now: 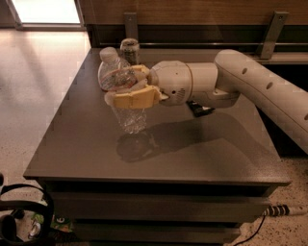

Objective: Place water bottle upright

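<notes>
Black against the speckled floor [29, 120] at far lower left: noted headphones [24, 211] lying below the table edge. Logged the grey table [86, 158] filling the middle of the view, with a wood-panelled wall [192, 12] behind it. Found the water bottle [128, 116] over the left-centre of the table top, clear and ribbed, white cap [108, 52] uppermost and leaning toward the left, so tilted rather than plumb. Saw its base low over the table, directly above its own shadow [139, 146]; could not tell whether base and surface touched. Recorded a short metal can [130, 48] standing upright just behind the bottle, near the back edge. Observed the gripper [124, 85] clamped across the bottle's middle, one yellowish finger [132, 98] on the near side, the other on the far side, both pressed against the plastic. Traced the white arm [260, 86] from the gripper's rounded wrist [175, 84] rightward and out of view at the right edge. Noted a small black object [199, 109] flat on the table beneath the wrist, partly hidden; could not identify it. Logged two metal brackets [272, 29] on the wall and a striped cable [279, 210] on the floor at lower right.
</notes>
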Controlling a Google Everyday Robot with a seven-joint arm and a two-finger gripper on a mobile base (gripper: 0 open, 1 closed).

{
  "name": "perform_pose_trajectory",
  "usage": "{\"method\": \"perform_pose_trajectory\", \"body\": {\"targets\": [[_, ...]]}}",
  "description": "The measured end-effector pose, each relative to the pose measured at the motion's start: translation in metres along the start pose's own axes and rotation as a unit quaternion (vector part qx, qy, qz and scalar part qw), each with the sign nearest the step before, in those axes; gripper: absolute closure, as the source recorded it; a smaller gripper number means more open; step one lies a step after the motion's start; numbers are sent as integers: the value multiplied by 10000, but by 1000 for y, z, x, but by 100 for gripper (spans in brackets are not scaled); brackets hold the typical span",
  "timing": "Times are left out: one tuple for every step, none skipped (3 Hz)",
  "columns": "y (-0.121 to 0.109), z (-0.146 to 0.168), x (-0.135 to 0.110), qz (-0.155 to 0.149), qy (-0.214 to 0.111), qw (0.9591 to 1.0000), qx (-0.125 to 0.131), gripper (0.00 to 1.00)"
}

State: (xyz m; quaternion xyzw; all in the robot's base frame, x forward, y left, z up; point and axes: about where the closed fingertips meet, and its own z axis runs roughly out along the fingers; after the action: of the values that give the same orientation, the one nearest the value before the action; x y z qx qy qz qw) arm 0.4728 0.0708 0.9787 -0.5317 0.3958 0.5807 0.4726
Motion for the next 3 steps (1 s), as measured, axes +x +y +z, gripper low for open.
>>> {"method": "perform_pose_trajectory", "body": {"targets": [[-7,-5,13,208,220,9990,337,100],[-16,-4,24,316,179,9979,542,100],[-25,4,30,285,-135,9974,650,100]]}}
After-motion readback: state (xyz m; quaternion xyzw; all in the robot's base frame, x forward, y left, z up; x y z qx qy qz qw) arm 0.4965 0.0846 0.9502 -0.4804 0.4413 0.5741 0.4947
